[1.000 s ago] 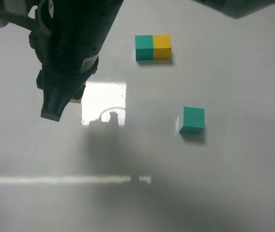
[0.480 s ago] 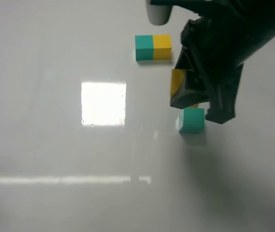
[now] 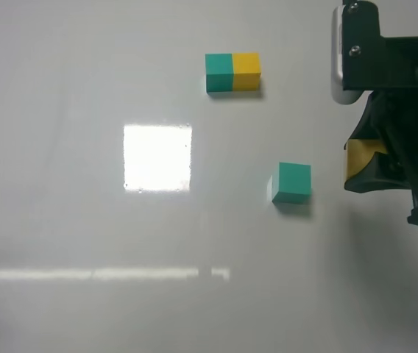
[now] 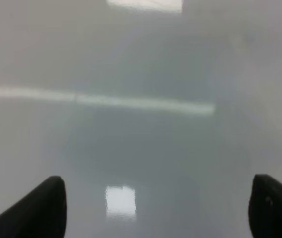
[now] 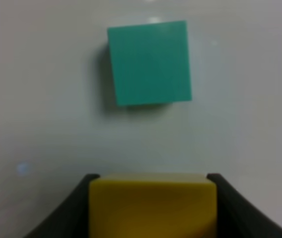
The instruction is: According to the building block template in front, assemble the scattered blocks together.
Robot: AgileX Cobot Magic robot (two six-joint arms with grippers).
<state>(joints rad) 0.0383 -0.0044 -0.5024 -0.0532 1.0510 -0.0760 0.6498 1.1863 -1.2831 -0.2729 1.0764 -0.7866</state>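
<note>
The template, a joined teal-and-yellow bar, lies at the back middle of the table. The loose teal-green cube sits alone right of centre and also shows in the right wrist view. My right gripper is shut on the loose yellow cube, held just right of the teal cube and apart from it. In the right wrist view the yellow cube sits between the dark fingers. My left gripper is open and empty over bare table; it is out of the exterior high view.
The white glossy table shows a bright square glare patch left of centre and a light streak across the front. No other objects are in view.
The arm holding the yellow cube has moved from just above the teal cube to its right side. The arm seen at the far left a second ago is this same arm.
</note>
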